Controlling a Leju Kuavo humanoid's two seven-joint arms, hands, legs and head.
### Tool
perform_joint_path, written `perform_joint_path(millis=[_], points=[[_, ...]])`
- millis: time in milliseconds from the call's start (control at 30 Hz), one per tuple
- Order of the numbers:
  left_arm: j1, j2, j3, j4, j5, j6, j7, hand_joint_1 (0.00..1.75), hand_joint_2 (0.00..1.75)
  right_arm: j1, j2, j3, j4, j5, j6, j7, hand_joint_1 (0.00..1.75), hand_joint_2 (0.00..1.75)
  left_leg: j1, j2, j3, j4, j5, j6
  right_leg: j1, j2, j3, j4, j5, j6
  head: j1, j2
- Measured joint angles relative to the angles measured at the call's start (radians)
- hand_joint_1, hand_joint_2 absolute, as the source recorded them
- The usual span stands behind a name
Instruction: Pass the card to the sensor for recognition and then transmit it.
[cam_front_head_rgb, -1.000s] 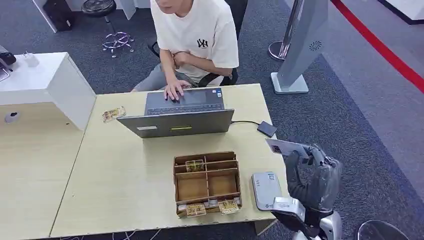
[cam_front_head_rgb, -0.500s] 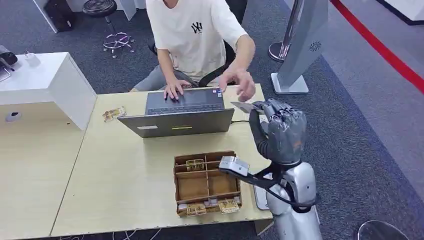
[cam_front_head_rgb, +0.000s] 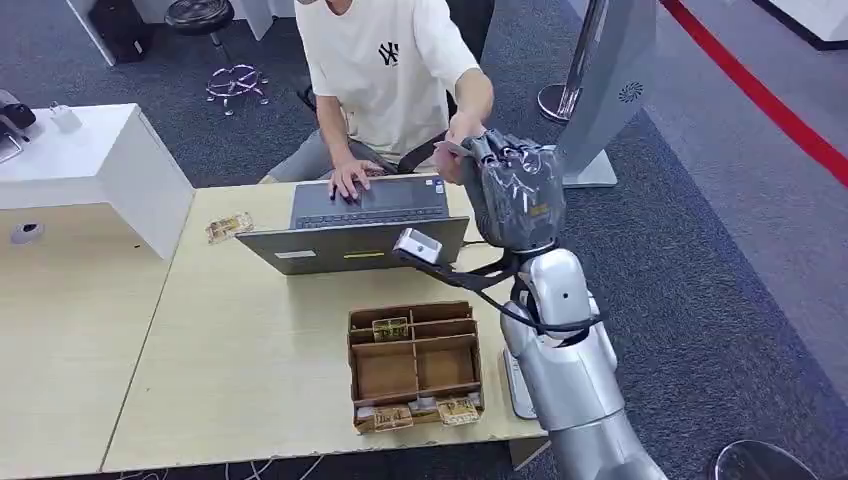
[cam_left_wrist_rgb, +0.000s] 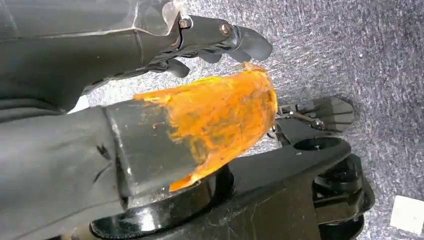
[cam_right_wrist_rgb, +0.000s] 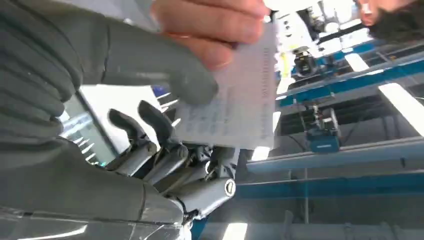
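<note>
My right hand (cam_front_head_rgb: 515, 190) is raised over the far right corner of the table, beside the laptop. It pinches a pale printed card (cam_right_wrist_rgb: 235, 107) between the thumb and the dark fingers (cam_right_wrist_rgb: 150, 135). In the head view the card (cam_front_head_rgb: 452, 150) shows as a thin light edge at the hand's far side. A seated person's hand (cam_front_head_rgb: 462, 133) reaches in, and its fingers (cam_right_wrist_rgb: 215, 25) lie on the same card. A grey flat sensor device (cam_front_head_rgb: 512, 385) lies at the table's near right edge, mostly behind my arm. My left hand (cam_left_wrist_rgb: 220, 35) hangs over the carpet; it holds nothing.
An open grey laptop (cam_front_head_rgb: 360, 225) sits at the far side of the wooden table (cam_front_head_rgb: 250, 350), the person's other hand on its keys. A cardboard tray (cam_front_head_rgb: 413, 365) with compartments holds several small packets. A white cabinet (cam_front_head_rgb: 95, 170) stands left, and a sign stand (cam_front_head_rgb: 600, 90) far right.
My right arm has swung up from beside the table and forward toward the person, carrying the card. The person's arm reached out and now has its fingers on the card.
</note>
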Motion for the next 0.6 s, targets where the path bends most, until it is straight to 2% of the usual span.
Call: perform_joint_path(millis=[100, 233, 367, 467, 600], points=[[-0.003, -0.002, -0.006, 0.000, 0.004, 0.000, 0.000, 0.00, 0.00, -0.022, -0.018, 0.024, 0.033, 0.023, 0.000, 0.055, 0.00, 1.75, 0.000, 0.000, 0.000, 0.000, 0.000, 0.000, 0.000, 0.000, 0.000, 0.000, 0.000, 0.000, 0.000, 0.000], [-0.004, -0.004, -0.013, 0.000, 0.011, -0.001, 0.000, 0.00, 0.00, -0.020, -0.042, 0.051, 0.037, 0.027, -0.001, 0.076, 0.00, 1.75, 0.000, 0.000, 0.000, 0.000, 0.000, 0.000, 0.000, 0.000, -0.001, 0.000, 0.000, 0.000, 0.000, 0.000], [-0.003, -0.004, -0.014, 0.000, 0.021, -0.001, -0.003, 0.00, 0.00, 0.024, -0.060, 0.073, -0.027, 0.015, -0.002, 0.083, 0.00, 1.75, 0.000, 0.000, -0.002, 0.000, 0.000, 0.000, 0.000, 0.000, -0.003, 0.000, 0.000, -0.001, 0.000, 0.000], [-0.002, -0.004, -0.014, 0.000, 0.031, 0.000, -0.010, 0.00, 0.00, 0.073, -0.065, 0.082, -0.107, -0.003, -0.002, 0.053, 0.00, 1.75, 0.000, 0.000, -0.003, 0.000, 0.000, 0.000, 0.000, 0.000, -0.004, 0.000, 0.000, -0.001, 0.000, 0.000], [0.008, -0.004, -0.014, 0.000, 0.048, 0.002, -0.020, 0.00, 0.00, 0.176, -0.064, 0.094, -0.246, -0.046, -0.002, -0.035, 0.00, 1.75, 0.000, 0.000, -0.004, 0.000, 0.000, 0.000, 0.000, 0.000, -0.004, 0.000, 0.000, -0.001, 0.000, 0.000]])
